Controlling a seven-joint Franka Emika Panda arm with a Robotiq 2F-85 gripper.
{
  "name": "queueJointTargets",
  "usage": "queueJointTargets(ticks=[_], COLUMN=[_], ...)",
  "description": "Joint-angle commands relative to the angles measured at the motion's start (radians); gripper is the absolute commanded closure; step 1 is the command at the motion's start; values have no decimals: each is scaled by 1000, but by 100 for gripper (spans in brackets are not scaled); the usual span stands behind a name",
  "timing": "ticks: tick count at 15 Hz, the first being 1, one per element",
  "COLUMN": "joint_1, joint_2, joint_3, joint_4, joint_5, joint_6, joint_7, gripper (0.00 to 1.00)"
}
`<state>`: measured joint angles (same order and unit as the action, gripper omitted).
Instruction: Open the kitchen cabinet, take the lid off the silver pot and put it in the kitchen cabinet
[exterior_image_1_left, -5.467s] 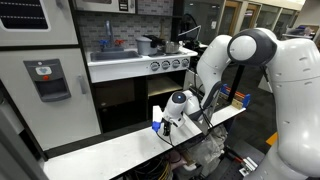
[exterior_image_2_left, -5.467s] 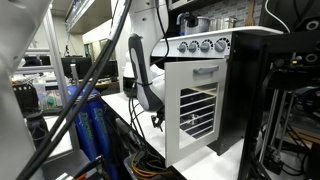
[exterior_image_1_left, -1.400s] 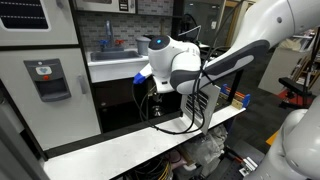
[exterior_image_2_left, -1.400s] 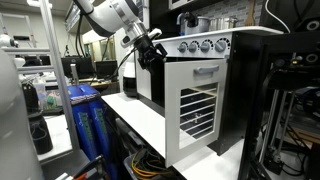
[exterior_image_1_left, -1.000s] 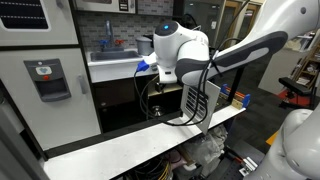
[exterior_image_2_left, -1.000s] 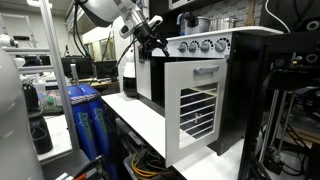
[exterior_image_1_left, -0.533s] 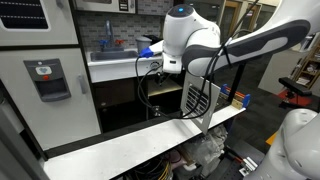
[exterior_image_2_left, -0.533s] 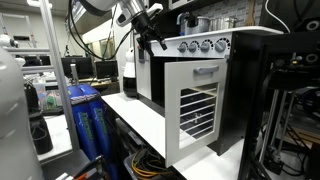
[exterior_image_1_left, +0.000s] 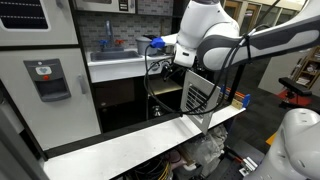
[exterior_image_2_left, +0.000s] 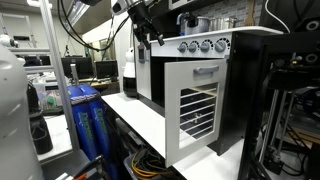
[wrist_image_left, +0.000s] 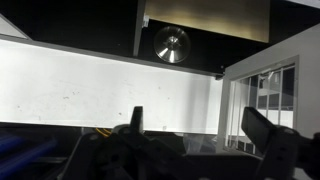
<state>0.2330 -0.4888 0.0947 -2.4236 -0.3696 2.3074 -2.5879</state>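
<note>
Gripper, fingers spread wide with nothing between them, hovers just beside the knobs. Kitchen cabinet stands with its slatted door swung open; silver pot sits above the knobs.

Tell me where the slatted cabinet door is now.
In an exterior view the slatted door stands swung open just below the row of stove knobs, its lower edge over the white counter.

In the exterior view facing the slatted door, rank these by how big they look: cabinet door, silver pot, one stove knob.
1. cabinet door: by far the largest, though it also stands nearest the camera.
2. silver pot.
3. stove knob: somewhat smaller than the pot.
</note>
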Motion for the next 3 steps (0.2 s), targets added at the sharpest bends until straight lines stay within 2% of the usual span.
queueJointTargets(ticks=[1,3], joint_1=[0,0], joint_2=[-9,-10], joint_3=[0,0], joint_4=[-2,-1], joint_5=[1,1], joint_6=[-6,-6], joint_7=[-1,-1], gripper=[0,0])
